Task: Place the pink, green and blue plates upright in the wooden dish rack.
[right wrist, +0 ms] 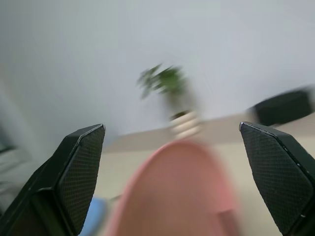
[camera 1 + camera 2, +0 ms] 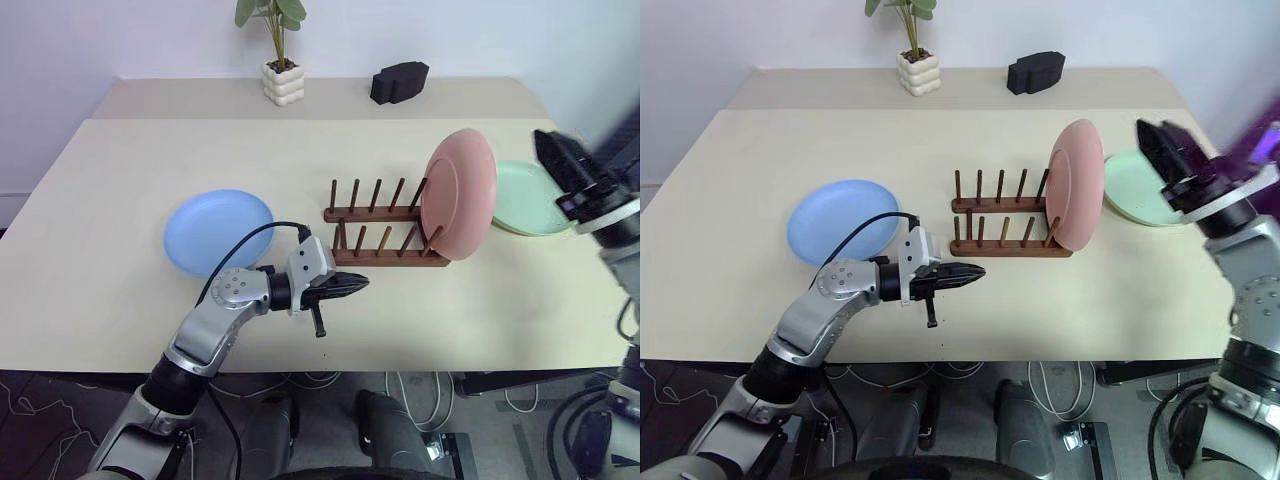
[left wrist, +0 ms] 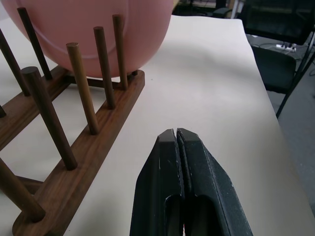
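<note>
A round pink plate (image 2: 460,193) stands upright at the right end of the small dark brown wooden dish rack (image 2: 385,237) on the beige table (image 2: 120,170). The left wrist view shows the left gripper (image 3: 176,135) pinched shut and empty beside the rack's rail. The right gripper (image 1: 172,135), spread wide and empty, hangs above the pale green plate (image 2: 530,197) near the table's right edge. The blue plate (image 2: 218,231) lies flat, well apart.

Head eyes overlook the table (image 2: 100,220) — wrist views sit close.
</note>
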`<state>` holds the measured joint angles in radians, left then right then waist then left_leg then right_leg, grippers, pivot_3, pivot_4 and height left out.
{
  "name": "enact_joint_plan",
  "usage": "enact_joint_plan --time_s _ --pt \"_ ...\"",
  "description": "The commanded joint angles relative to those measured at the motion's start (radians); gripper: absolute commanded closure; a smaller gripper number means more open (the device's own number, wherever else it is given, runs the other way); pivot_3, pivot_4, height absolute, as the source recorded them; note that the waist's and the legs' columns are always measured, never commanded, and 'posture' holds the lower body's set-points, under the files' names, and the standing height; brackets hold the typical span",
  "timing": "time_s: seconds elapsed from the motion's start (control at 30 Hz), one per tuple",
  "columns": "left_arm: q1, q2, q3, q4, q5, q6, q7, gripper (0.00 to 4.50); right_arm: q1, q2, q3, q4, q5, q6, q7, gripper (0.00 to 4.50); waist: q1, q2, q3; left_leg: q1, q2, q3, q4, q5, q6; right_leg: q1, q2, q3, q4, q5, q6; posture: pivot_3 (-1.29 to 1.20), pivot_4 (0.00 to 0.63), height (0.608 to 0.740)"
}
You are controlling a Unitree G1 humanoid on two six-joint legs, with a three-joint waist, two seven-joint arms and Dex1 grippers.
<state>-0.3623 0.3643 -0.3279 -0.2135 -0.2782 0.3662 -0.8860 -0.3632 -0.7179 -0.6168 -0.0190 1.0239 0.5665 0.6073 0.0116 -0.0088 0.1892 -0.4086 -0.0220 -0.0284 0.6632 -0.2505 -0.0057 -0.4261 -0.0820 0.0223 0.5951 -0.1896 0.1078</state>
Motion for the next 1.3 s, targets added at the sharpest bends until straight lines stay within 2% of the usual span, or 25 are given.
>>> enact_joint_plan --time_s 0.03,0.17,0.27,0.4,0.5,0.7,0.97,1.07,1.3 --pt "0.0 -0.004 0.02 -0.037 -0.022 -0.002 0.0 4.5 0.028 -0.062 -0.064 0.028 -0.098 -0.066 -0.016 0.05 -0.001 0.0 0.0 0.0 0.0 0.0 0.0 0.0 0.0 0.0 0.0 0.0 0.0 0.0 0.0 0.0 0.15 0.736" --pt "-0.007 -0.005 0.015 -0.029 -0.026 -0.006 -0.007 4.5 0.117 -0.148 -0.009 0.079 -0.264 -0.117 0.038 0.05 -0.001 0.0 0.0 0.0 0.0 0.001 0.0 0.0 0.0 0.0 0.0 0.0 0.0 0.0 0.0 0.0 0.15 0.736" --pt "-0.017 -0.011 0.009 -0.018 -0.026 -0.01 -0.013 4.5 0.174 -0.201 0.103 0.122 -0.419 -0.179 0.094 0.05 -0.004 0.0 0.0 0.0 0.0 0.001 0.0 0.0 0.0 0.0 0.0 0.001 0.0 0.0 0.0 0.0 0.15 0.736" --pt "-0.025 -0.018 0.004 -0.008 -0.02 -0.017 -0.018 4.5 0.146 -0.238 0.265 0.254 -0.637 -0.303 0.107 0.05 -0.012 0.001 -0.001 0.001 -0.001 0.002 0.0 0.0 0.0 0.0 0.0 0.001 0.0 0.0 0.0 0.0 0.15 0.736" --pt "-0.024 -0.02 0.007 -0.008 -0.017 -0.017 -0.017 4.5 0.097 -0.255 0.384 0.397 -0.801 -0.428 0.1 0.05 -0.02 0.001 0.0 0.001 -0.001 0.002 0.0 0.0 0.0 0.0 0.0 0.001 0.0 0.0 0.0 0.0 0.15 0.736" --pt "-0.015 -0.015 0.015 -0.019 -0.016 -0.011 -0.007 4.5 -0.087 -0.226 0.545 0.701 -1.002 -0.649 0.087 0.05 -0.027 0.001 0.0 0.001 -0.002 0.002 0.0 0.0 0.0 0.0 0.0 0.001 0.0 0.0 0.0 0.0 0.15 0.736" --pt "-0.006 -0.006 0.018 -0.036 -0.019 -0.004 0.005 4.5 -0.295 -0.16 0.674 1.024 -1.161 -0.859 0.049 0.05 -0.03 0.0 0.0 0.002 -0.002 0.002 -0.001 0.0 0.0 0.0 0.001 0.001 0.0 0.0 0.0 0.0 0.15 0.736" --pt "-0.003 -0.002 0.019 -0.042 -0.021 -0.001 0.009 4.5 -0.33 -0.139 0.677 1.096 -1.166 -0.887 0.074 0.83 -0.031 0.0 0.0 0.003 -0.002 0.002 -0.001 0.0 0.0 0.001 0.001 0.001 0.0 0.0 0.0 0.0 0.15 0.736" --pt "-0.001 0.003 0.019 -0.048 -0.025 0.004 0.016 4.5 -0.335 -0.127 0.658 1.143 -1.165 -0.932 0.055 4.45 -0.028 0.0 0.0 0.003 -0.002 0.001 -0.001 0.0 0.0 0.002 0.001 0.002 0.0 0.0 0.0 0.0 0.15 0.736"
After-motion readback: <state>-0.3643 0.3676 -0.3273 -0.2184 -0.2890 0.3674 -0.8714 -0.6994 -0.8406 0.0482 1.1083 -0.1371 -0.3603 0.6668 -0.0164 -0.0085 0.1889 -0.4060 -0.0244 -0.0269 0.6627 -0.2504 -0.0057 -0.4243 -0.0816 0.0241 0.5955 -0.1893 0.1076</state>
